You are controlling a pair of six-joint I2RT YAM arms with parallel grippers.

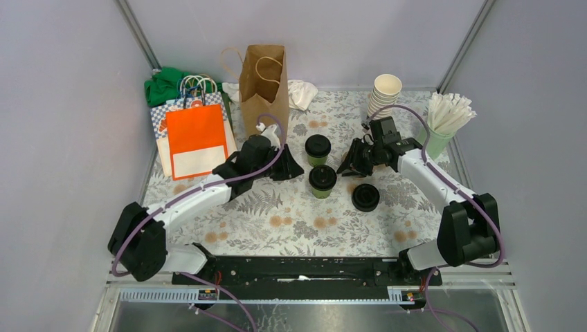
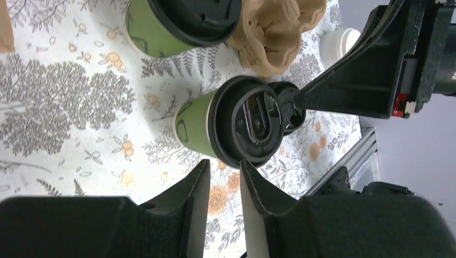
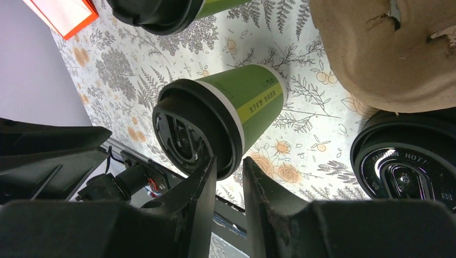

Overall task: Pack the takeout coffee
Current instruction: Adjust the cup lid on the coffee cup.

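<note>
Two takeout coffee cups, dark green with black lids, stand on the floral table: one at the back [image 1: 318, 149] and one in the middle [image 1: 322, 180], with a loose black lid to the right [image 1: 365, 197]. My left gripper [image 1: 291, 168] is just left of the middle cup [image 2: 231, 129]. Its fingers [image 2: 225, 166] are narrowly open with only tabletop between them. My right gripper [image 1: 348, 164] is just right of the same cup [image 3: 220, 118]. Its fingers [image 3: 230, 161] are also narrowly open and empty, their tips at the lid's rim.
A brown paper bag [image 1: 264, 79] stands open at the back. A moulded brown cup carrier [image 3: 387, 48] lies beside the cups. An orange-and-white bag [image 1: 196, 138] lies at the left. A stack of cream cups [image 1: 384, 93] and a pale green cup of white sticks [image 1: 443, 121] stand at the back right.
</note>
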